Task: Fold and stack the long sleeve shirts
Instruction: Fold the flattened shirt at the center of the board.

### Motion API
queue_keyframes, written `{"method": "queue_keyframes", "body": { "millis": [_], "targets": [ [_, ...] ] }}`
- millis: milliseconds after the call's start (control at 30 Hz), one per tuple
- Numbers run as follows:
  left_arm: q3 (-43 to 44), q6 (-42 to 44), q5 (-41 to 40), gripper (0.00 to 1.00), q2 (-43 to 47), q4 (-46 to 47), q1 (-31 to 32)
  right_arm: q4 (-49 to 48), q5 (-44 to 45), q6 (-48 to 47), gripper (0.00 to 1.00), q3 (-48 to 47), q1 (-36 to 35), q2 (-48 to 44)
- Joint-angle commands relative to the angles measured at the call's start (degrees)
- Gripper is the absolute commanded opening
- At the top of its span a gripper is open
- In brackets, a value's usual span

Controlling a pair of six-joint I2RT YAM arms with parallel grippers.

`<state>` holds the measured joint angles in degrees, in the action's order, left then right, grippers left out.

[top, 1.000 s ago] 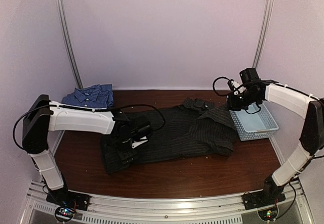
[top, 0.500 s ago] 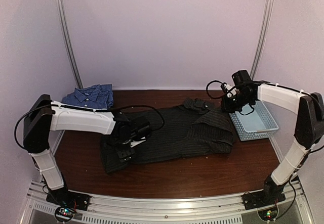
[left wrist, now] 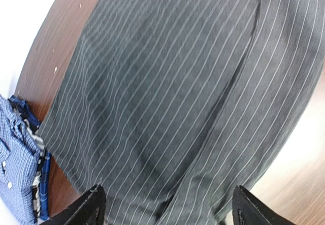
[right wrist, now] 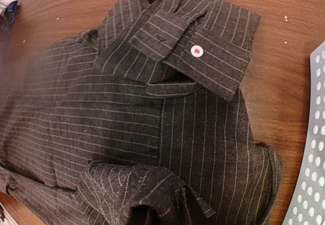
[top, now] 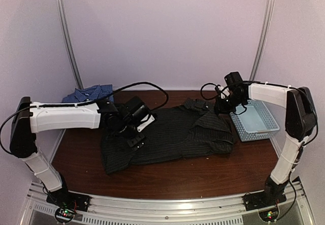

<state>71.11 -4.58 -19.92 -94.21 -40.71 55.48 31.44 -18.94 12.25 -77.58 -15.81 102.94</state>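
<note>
Black pinstriped long sleeve shirt (top: 172, 133) lies spread out on the dark brown wooden tabletop (top: 203, 174). One end is just beside the light blue perforated plastic basket (top: 254, 121), the other well apart from it. At the basket end, a buttoned cuff (right wrist: 195, 51) with a white button lies folded over the shirt's body. In the right wrist view the cloth closest to the camera is bunched into a raised fold.

Blue checked long sleeve shirt (top: 91, 94) is folded and sits well apart from the basket, past the black shirt's far end, by the back wall.

Left gripper (top: 133, 133) is over the half of the black shirt away from the basket. Its fingers (left wrist: 94, 207) are spread wide with nothing between them, only striped cloth below. Cannot tell whether the tips touch the cloth.

Right gripper (top: 222, 105) is near the basket's far corner on the shirt side, above the cuffed end. Its fingers do not show clearly in any view, so I cannot tell how far apart they are or whether they hold cloth.
</note>
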Motion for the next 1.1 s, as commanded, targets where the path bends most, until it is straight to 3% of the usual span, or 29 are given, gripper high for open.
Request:
{"method": "queue_keyframes", "body": {
  "millis": [0, 233, 400, 533, 867, 1067],
  "targets": [
    [1.78, -2.71, 2.24, 0.88, -1.93, 6.50, -0.35, 0.42, 8.43, 0.23, 0.26, -4.65, -0.40, 1.51],
    [-0.71, -4.26, -0.09, 0.88, -1.83, 9.17, -0.32, 3.04, 18.53, 1.41, 0.53, -6.55, -0.44, -2.30],
    [-3.59, -6.17, 6.95, 0.89, -1.54, 14.03, -0.34, 0.83, 18.41, 3.54, 0.67, 3.05, -1.76, -11.79],
    [-7.34, -8.77, 12.66, 0.90, -1.26, 18.52, -0.30, -1.40, 16.16, 6.55, 0.66, 13.12, -6.34, -19.51],
    [-13.73, -13.67, 18.24, 0.90, -0.86, 23.56, -0.34, 0.14, 23.68, 21.48, 0.59, 32.55, -21.75, -36.94],
    [-17.17, -15.14, 18.72, 0.90, 1.03, 24.46, -0.35, 0.19, 26.05, 26.71, 0.58, 41.16, -24.15, -43.63]
  ]
}}
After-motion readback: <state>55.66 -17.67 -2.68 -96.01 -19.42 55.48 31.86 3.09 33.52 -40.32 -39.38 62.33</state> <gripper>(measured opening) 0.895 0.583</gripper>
